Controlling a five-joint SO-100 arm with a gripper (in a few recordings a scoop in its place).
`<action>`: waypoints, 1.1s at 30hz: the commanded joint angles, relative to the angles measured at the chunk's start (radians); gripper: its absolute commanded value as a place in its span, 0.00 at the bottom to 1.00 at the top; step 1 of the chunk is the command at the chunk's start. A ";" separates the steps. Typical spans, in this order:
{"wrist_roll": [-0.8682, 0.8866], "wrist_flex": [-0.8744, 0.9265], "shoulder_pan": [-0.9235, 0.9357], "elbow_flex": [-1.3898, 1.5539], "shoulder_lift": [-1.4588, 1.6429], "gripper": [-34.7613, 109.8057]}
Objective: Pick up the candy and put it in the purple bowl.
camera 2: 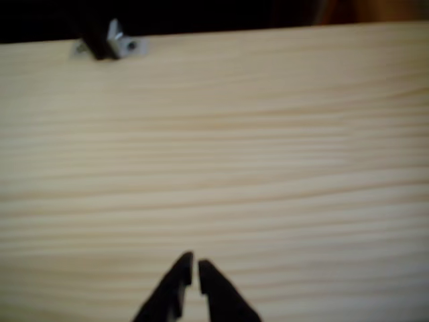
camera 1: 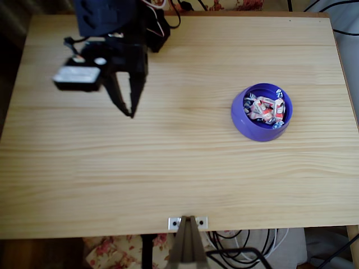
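The candy (camera 1: 267,110) lies as a heap of wrapped sweets inside the purple bowl (camera 1: 241,120), which sits at the right of centre in the overhead view; no loose sweet shows on the bare wood. The gripper (camera 1: 132,112) hangs at the upper left of that frame, well apart from the bowl, with its two dark fingers drawn almost together and nothing between them. In the wrist view the gripper (camera 2: 195,267) points from the bottom edge at plain board, a thin slit between the tips. Judged from this, the drop into the bowl looks done and the arm is between steps, either resting or waiting for another sweet to be laid down. If one appears, the next move calls for opening the fingers, then lowering over it. The table (camera 1: 168,168) offers wide open room between arm and bowl. A metal bracket (camera 1: 188,223) sits on the bottom edge of the overhead view, and cables hang past the board's edges.
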 commanded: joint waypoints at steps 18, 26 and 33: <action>0.023 0.115 0.118 -0.005 0.051 0.24; -0.052 0.054 -0.002 -0.005 0.051 0.24; -0.018 0.121 0.014 -0.005 0.051 0.24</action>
